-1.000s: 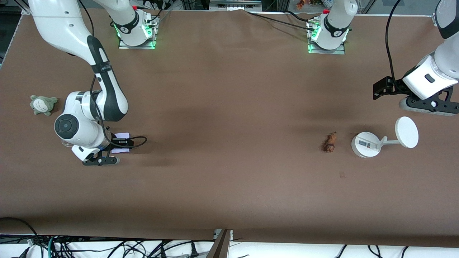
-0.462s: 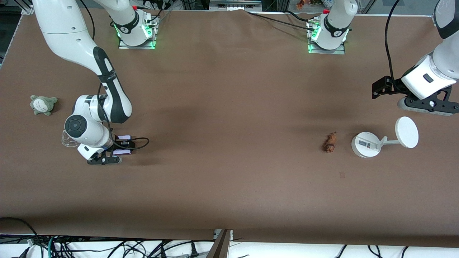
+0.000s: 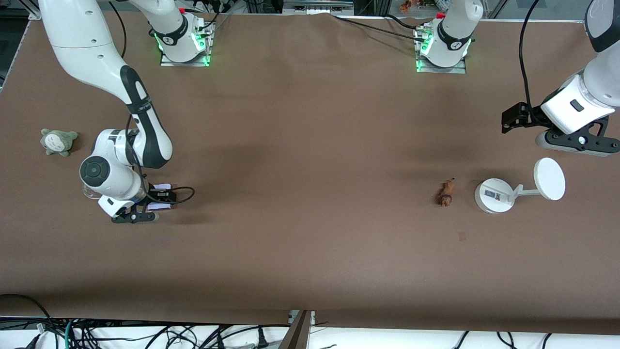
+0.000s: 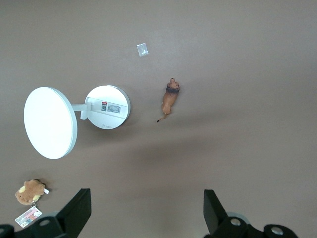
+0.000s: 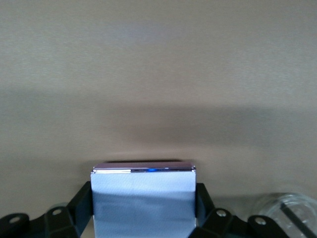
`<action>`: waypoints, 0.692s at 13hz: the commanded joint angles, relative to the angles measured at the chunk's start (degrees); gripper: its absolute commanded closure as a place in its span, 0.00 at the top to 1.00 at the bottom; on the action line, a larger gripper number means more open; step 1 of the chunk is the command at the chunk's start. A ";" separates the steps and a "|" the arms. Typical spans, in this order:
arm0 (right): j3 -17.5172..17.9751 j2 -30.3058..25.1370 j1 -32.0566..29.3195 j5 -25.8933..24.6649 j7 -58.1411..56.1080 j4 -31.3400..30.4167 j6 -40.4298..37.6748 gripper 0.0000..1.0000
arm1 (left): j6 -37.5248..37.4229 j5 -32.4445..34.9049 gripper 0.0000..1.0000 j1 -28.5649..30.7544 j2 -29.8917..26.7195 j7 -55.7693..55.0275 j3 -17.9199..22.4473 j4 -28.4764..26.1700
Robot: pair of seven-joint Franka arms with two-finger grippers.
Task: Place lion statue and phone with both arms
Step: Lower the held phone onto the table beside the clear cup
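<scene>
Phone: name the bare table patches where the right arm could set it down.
The right gripper holds the phone. Bare brown table stretches from there to the lion statue. It is crowded around the lion, beside the white stand, below the left gripper.

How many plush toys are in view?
2. A grey-green plush toy lies at the right arm's end of the table; a brown plush toy shows only in the left wrist view.
</scene>
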 commanded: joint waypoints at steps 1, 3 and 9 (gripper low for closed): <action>0.90 -0.89 -0.63 1.09 -1.50 -0.93 0.94 0.91 | -0.63 -1.31 1.00 -0.14 -1.18 0.35 -0.69 -0.62; 0.90 -0.89 -0.54 1.09 -1.33 -0.67 0.77 0.99 | -0.63 -1.31 1.00 -0.14 -1.09 0.35 -0.69 -0.62; 0.99 -9.04 -0.19 1.09 -0.89 1.18 -13.25 0.99 | -0.45 -1.31 1.00 -0.05 -1.09 0.26 -0.69 -0.53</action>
